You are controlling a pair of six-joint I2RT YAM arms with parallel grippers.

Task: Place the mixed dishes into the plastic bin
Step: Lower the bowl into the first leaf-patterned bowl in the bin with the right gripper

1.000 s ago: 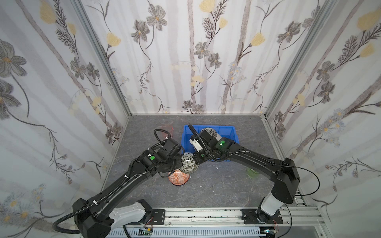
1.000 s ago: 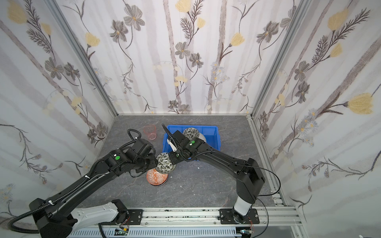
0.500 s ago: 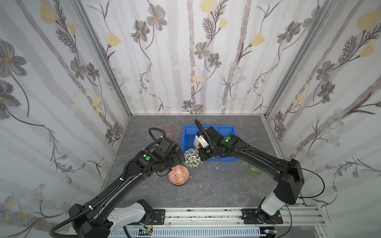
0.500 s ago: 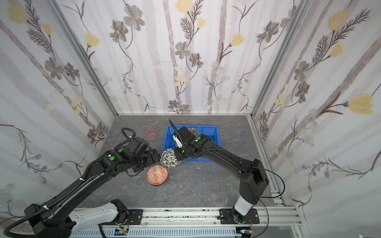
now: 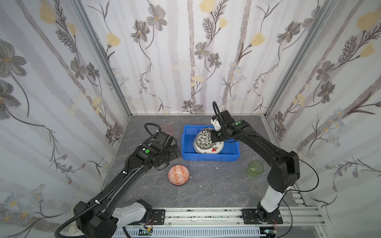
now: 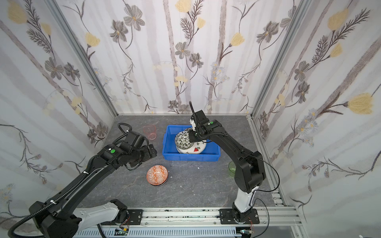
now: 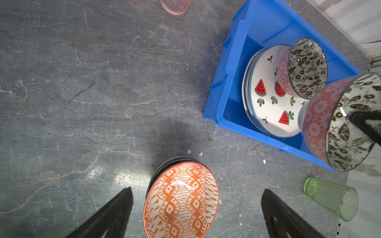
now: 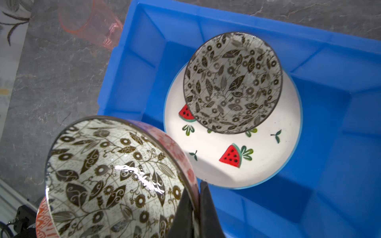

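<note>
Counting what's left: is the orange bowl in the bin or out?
Out. The orange bowl stands on the grey table, clear of the blue bin, near the open left pincer.

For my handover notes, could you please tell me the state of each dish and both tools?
left tool: open, empty.
right tool: shut on held leaf bowl rim.
held leaf bowl: tilted over blue bin.
second leaf bowl: resting on watermelon plate.
watermelon plate: inside blue bin.
orange bowl: upright on table.
green cup: upright on table.
pink cup: upright on table.
</note>
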